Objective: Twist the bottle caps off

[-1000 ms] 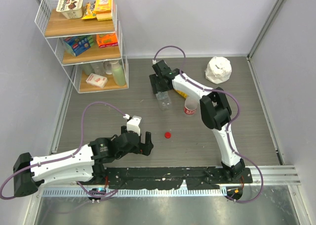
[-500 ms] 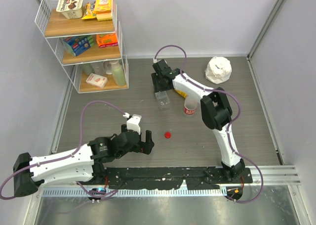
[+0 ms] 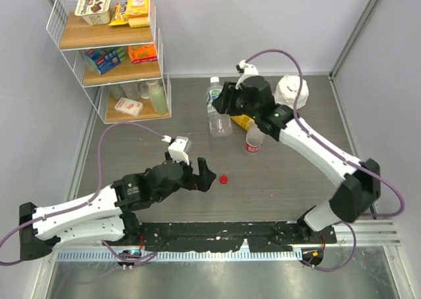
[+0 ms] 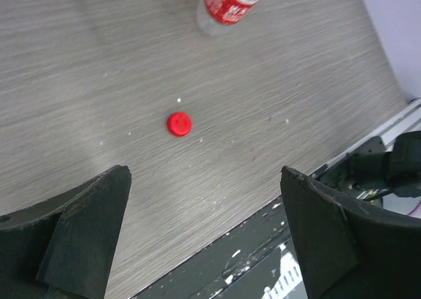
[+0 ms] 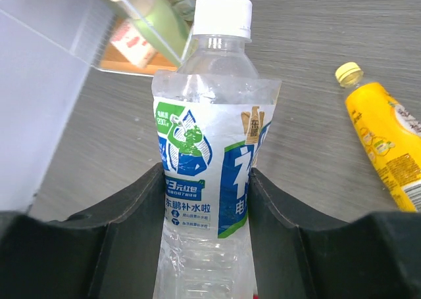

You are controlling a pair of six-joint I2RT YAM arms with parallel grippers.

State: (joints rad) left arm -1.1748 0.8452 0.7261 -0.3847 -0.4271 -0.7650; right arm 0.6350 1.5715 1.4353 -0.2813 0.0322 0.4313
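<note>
Bottle caps number three, all small and round: one red, one white, one yellow. On the left, the left claw (image 3: 202, 175) is raised with its fingers wide apart, near the red cap (image 4: 179, 123), which lies flat and loose on the grey table (image 3: 145, 154). Next, the white cap (image 5: 222, 16) sits on the blue-label bottle (image 5: 210, 174), and the right claw (image 5: 206, 200) is clamped round that bottle. The yellow cap (image 5: 348, 73) is on the yellow bottle (image 5: 388, 144), which lies on its side. Bottles number three too; the red-label bottle (image 3: 253, 141) stands farthest right.

A loose cap (image 3: 223, 179) is lying on the table (image 3: 131, 154) before the open bottle (image 3: 253, 141), with the capped bottle (image 3: 216, 112) further left.
</note>
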